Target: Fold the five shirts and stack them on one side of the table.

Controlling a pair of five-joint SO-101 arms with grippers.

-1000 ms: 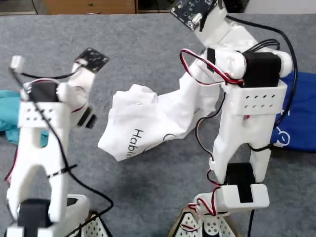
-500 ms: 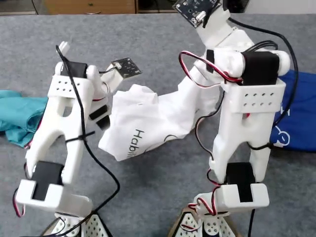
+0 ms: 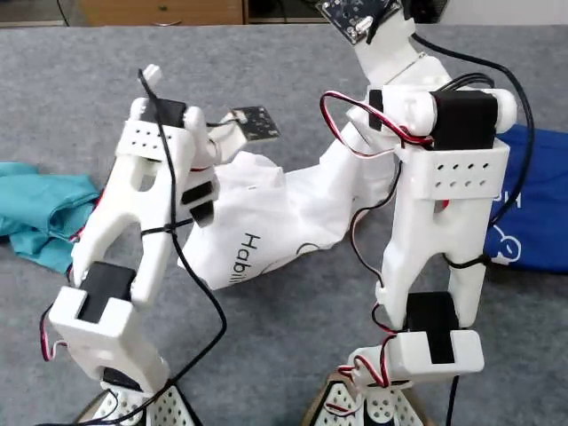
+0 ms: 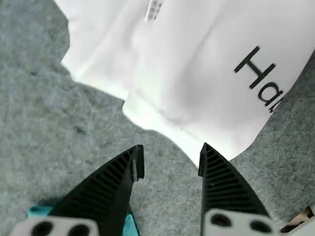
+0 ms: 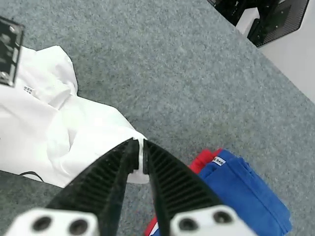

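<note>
Right end effector (image 5: pixel 141 150) clenches an edge of the white shirt (image 3: pixel 266 217), crumpled on the table (image 3: pixel 266 80), seemingly to draw it taut; left end effector (image 4: pixel 170 160) hangs released over the opposite hem, poised to grasp. Teal shirt (image 3: pixel 35 209) and blue shirt (image 3: pixel 532 204) lie aside.

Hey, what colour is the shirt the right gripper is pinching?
The shirt in the right gripper is white with black lettering, clearest in the high view.

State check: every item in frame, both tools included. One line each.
white shirt, crumpled, edge pinched in right tool
right tool, shut on white shirt
left tool, open, over table beside white shirt
teal shirt, bunched, unfolded
blue shirt, looks folded, atop red shirt
red shirt, mostly hidden under blue shirt
</note>
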